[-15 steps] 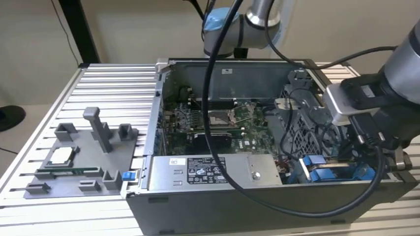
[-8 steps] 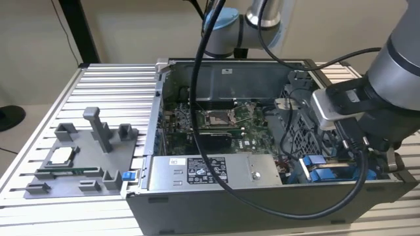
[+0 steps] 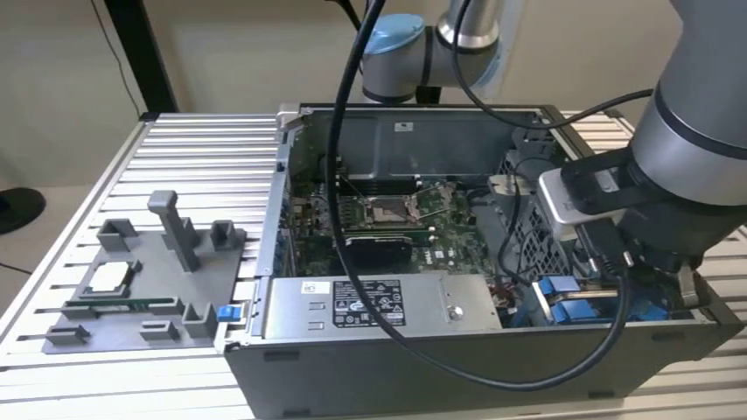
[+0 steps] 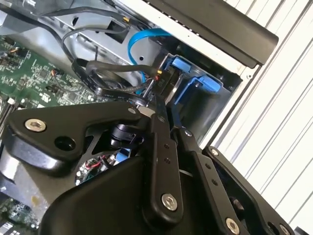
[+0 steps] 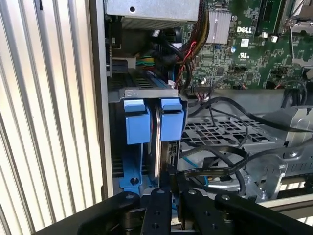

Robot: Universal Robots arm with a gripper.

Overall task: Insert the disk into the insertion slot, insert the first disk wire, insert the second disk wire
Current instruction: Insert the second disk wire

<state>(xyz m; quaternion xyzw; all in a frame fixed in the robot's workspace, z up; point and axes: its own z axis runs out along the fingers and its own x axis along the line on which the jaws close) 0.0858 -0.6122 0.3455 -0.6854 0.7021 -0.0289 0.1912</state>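
The disk (image 5: 157,142) stands edge-on inside the insertion slot (image 5: 215,129), with its two blue carrier tabs (image 5: 137,122) at the bay's mouth. In the exterior view the same blue parts (image 3: 572,302) sit in the case's front corner on that view's right, under my wrist (image 3: 688,175). My gripper (image 4: 164,110) reaches down at the disk's end, its black fingers (image 5: 161,200) drawn close together on the plug of a black disk wire (image 4: 112,68). That wire loops away over the bay (image 5: 230,152). A blue flat wire (image 4: 142,36) curves past behind it.
The open computer case (image 3: 467,367) rests on a slatted aluminium table (image 3: 198,149). A silver labelled power-supply box (image 3: 373,306) and the green motherboard (image 3: 386,219) lie beside the bay. A grey fixture plate (image 3: 140,280) sits on the exterior view's left. Loose cables crowd the corner.
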